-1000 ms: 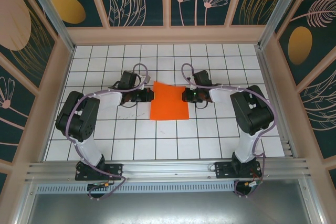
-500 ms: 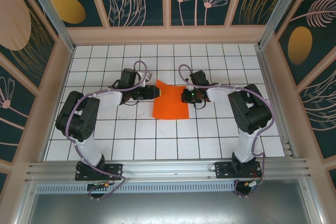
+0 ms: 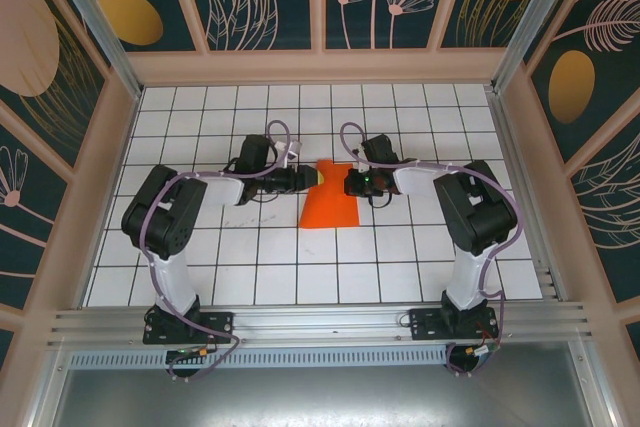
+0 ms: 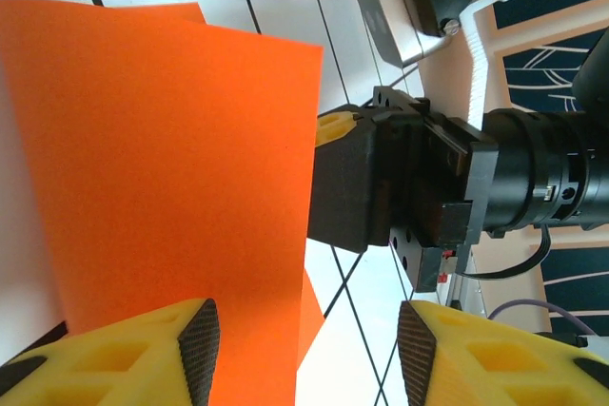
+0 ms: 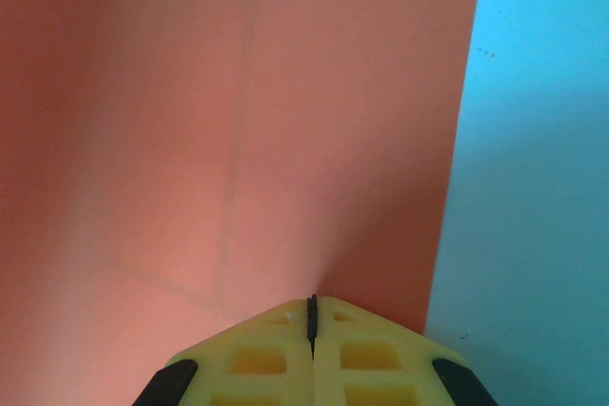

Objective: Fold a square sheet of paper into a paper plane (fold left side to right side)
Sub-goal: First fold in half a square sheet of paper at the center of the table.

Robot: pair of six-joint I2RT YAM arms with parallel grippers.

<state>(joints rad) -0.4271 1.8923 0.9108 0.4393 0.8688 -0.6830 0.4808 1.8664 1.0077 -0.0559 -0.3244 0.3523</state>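
Since a second ago the left arm has swept rightward across the grid, carrying the left edge of the sheet up and over, and its jaws have gone from pinched to parted. The left gripper [image 4: 306, 339] now stands with its yellow fingers [image 4: 143, 354] apart, and the paper hangs loose between them rather than being clamped. The right gripper [image 5: 311, 316] has not shifted. Its pads are pressed flat together with no gap, and the sheet's right edge runs behind the right finger, so it appears to be holding that side as an anchor.

The square sheet of paper [image 3: 330, 203] sits at mid-table between the two grippers. From above it shows as a narrow orange wedge, much slimmer than before, because its left half is raised and leaning over the right half. It is not yet lying flat. The right wrist view shows a faint tile grid line showing through the paper.

The left-to-right fold looks about halfway done: the flap is brought across and let go, but not creased. The next move likely calls for the left gripper to settle the flap edge-to-edge on the right side and press along the fold, while the right keeps its hold so the sheet cannot slide on the tiled table [image 3: 400, 247].
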